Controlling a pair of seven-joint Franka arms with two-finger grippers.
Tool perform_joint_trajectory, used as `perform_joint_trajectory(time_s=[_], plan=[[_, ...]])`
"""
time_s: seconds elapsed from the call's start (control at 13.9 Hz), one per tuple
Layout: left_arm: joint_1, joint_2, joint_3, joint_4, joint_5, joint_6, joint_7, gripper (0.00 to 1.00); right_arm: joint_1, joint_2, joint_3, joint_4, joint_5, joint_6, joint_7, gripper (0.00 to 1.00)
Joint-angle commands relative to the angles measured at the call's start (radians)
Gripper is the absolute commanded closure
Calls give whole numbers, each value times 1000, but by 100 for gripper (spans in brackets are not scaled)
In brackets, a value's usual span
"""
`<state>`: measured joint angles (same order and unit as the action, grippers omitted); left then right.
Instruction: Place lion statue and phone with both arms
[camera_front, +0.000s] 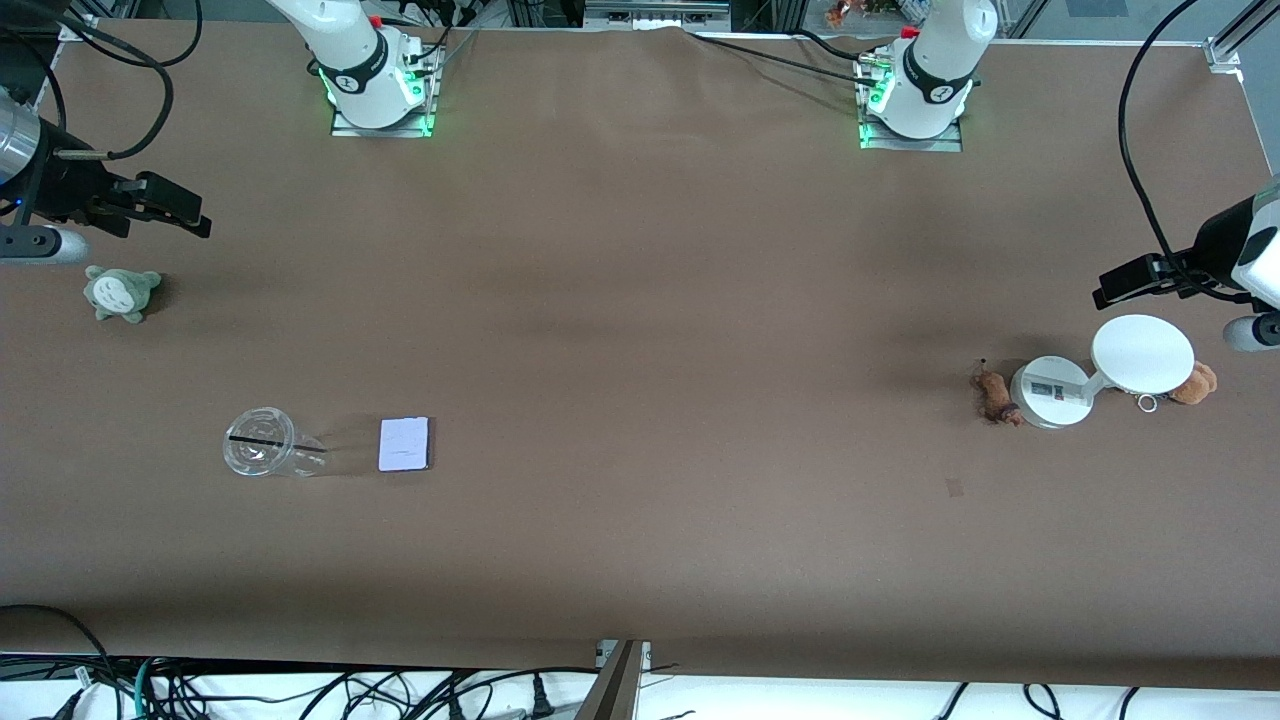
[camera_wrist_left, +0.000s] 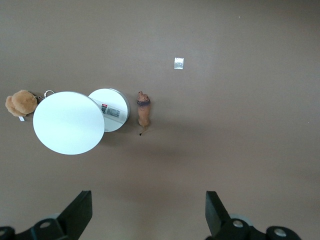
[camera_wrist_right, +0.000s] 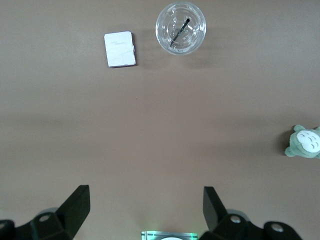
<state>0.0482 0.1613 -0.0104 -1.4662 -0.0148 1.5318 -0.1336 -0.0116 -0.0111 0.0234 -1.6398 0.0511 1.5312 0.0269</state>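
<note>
Phone (camera_front: 404, 443) lies apart from right gripper (camera_wrist_right: 145, 205) (open)

We see bare table all around the phone (camera_front: 404, 443) except the clear cup (camera_front: 262, 455) beside it; the white stand (camera_front: 1052, 392) crowds the lion statue (camera_front: 994, 396).

Left gripper (camera_wrist_left: 149, 212) up high over bare table (camera_wrist_left: 240, 150), fingers (camera_wrist_left: 80, 210) spread wide, nothing between them. Lion statue (camera_wrist_left: 144, 111) ahead of the tool, lying just beside the white round stand (camera_wrist_left: 111, 109). Stand's big disc (camera_wrist_left: 68, 122) sits next to an orange-brown plush (camera_wrist_left: 20, 103) with keyring (camera_wrist_left: 49, 93). Small pale tag (camera_wrist_left: 178, 63) farther out.
</note>
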Motion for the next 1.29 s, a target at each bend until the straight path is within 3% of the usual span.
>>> perform_joint_trajectory(time_s=[0.0,0.14,1.22], plan=[[5,15,-3,35,6,-24,17,0,-19,-46,24,-35,-26,30,-8,0],[5,15,-3,35,6,-24,19,0,-14,-43,52,-32,-53,32,-8,0],[7,15,-2,35,6,-24,19,0,-1,-24,53,-14,-53,23,-10,0]])
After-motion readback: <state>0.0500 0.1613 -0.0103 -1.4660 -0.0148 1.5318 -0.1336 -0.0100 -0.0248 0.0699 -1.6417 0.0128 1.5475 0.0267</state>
